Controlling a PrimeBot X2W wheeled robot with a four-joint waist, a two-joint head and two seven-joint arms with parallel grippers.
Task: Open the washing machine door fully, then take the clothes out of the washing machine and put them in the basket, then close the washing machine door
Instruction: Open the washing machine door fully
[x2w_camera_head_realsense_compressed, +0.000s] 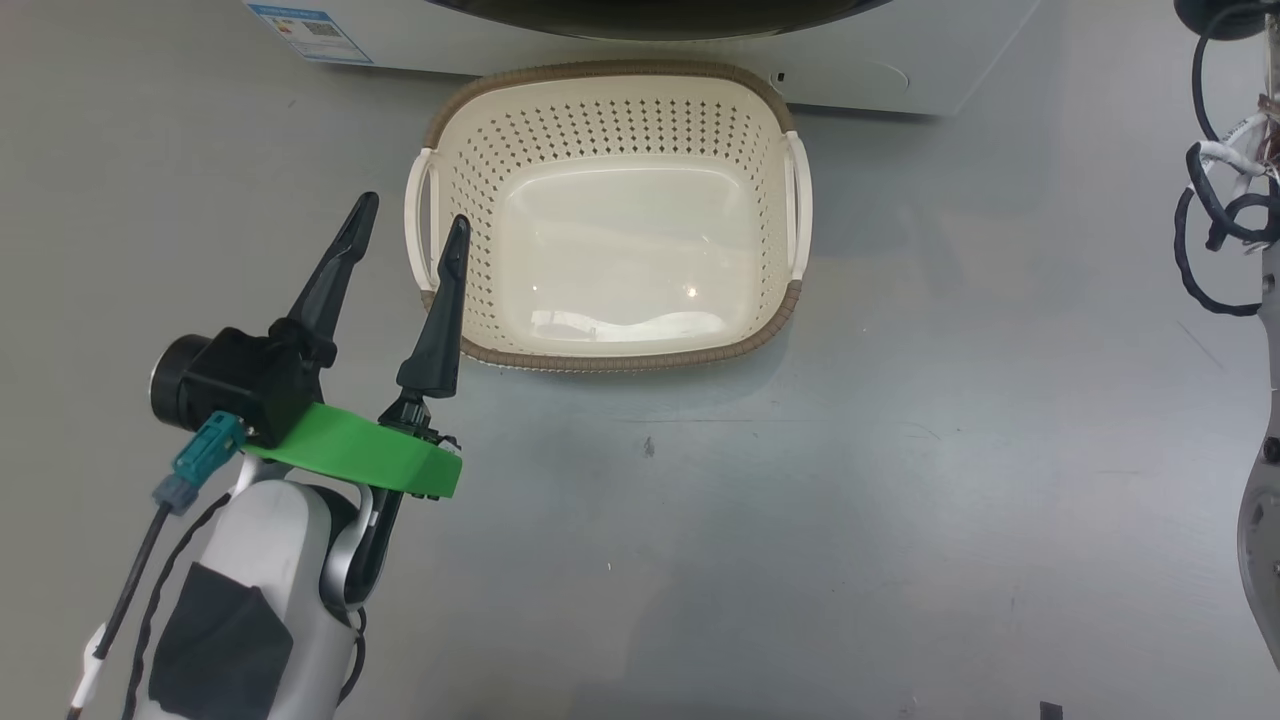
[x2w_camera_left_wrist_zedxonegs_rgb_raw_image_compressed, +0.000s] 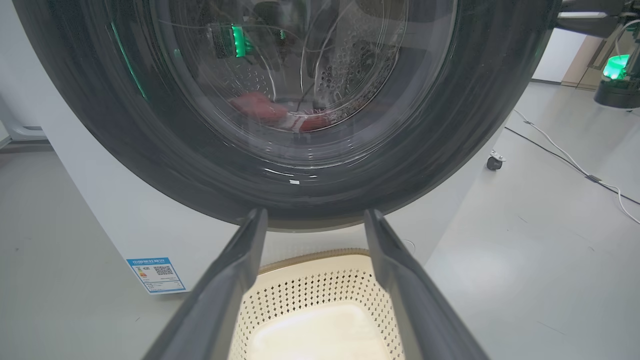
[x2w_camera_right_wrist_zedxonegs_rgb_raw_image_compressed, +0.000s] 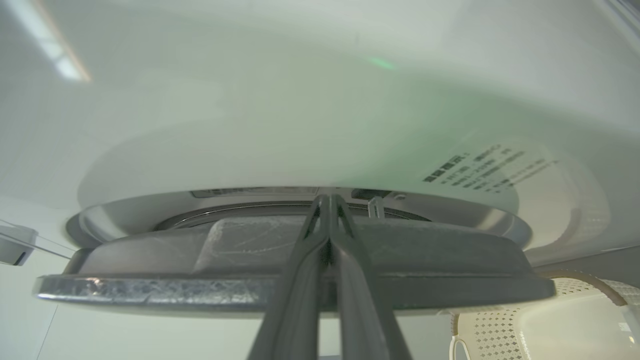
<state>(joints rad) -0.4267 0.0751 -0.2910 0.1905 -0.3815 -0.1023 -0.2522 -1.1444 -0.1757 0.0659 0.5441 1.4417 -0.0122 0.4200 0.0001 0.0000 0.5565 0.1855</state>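
Barely begun: the door (x2w_camera_left_wrist_zedxonegs_rgb_raw_image_compressed: 450, 150) covers the drum, upper centre of the left wrist view, with the red clothes (x2w_camera_left_wrist_zedxonegs_rgb_raw_image_compressed: 260, 107) behind its glass. The basket (x2w_camera_head_realsense_compressed: 620, 120) lies empty. The left gripper (x2w_camera_head_realsense_compressed: 414, 212) is spread and holds nothing; the right gripper (x2w_camera_right_wrist_zedxonegs_rgb_raw_image_compressed: 328, 197) is clenched at the door's edge.

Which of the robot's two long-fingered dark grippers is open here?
The left gripper, beside the cream perforated plastic basket: its fingers stand wide apart, whereas the right gripper has fingers pressed together at the round dark washing machine door.

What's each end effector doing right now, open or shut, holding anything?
Left end effector: open, holding nothing.
Right end effector: shut, holding nothing, tips at the washing machine door.
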